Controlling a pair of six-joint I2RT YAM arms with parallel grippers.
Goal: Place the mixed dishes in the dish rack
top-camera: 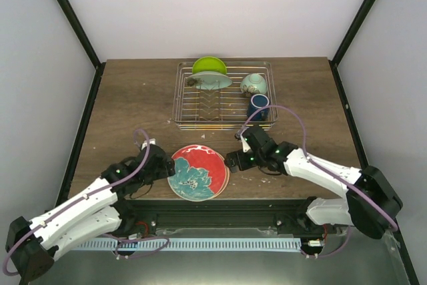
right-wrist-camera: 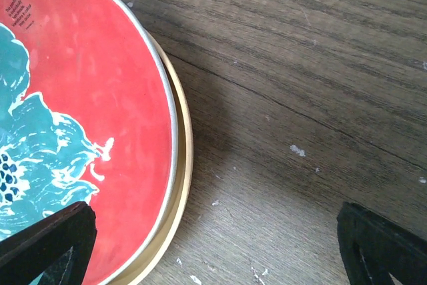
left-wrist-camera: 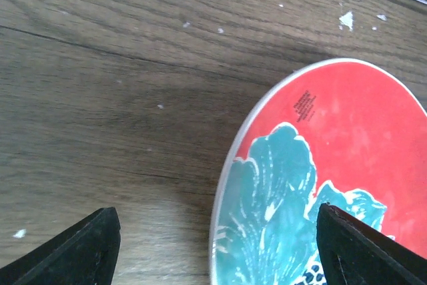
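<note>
We are looking down on two arms closing in from either side on a red plate with teal floral pattern [top-camera: 198,172], which is lying flat on the wooden bench [top-camera: 127,105] near its front edge, between the arms and apart from the dish rack [top-camera: 224,95]. The right wrist view is showing a peach-tan plate [right-wrist-camera: 184,165] stacked directly beneath it, with only a thin crescent of its rim peeking out. The left end effector [top-camera: 164,165] is sitting low at the red plate's left edge with its fingers spread wide and gripping nothing. In its own camera, one dark fingertip [left-wrist-camera: 83,248] is hanging over bare wood while the other is hanging over the painted face, so the rim is falling within the gap. The right end effector [top-camera: 235,159] is mirroring this at the plate's right edge, also parted and empty, with one finger [right-wrist-camera: 50,245] above the red surface and the other above the bench. We cannot tell whether either is touching the plates. Farther back, the rack is holding a lime-green plate [top-camera: 209,65] standing upright at its rear, a pale mint-green bowl [top-camera: 215,82] tipped to the right of that plate, and a small dark-blue mug [top-camera: 259,106] sitting mouth-up at the right side.
</note>
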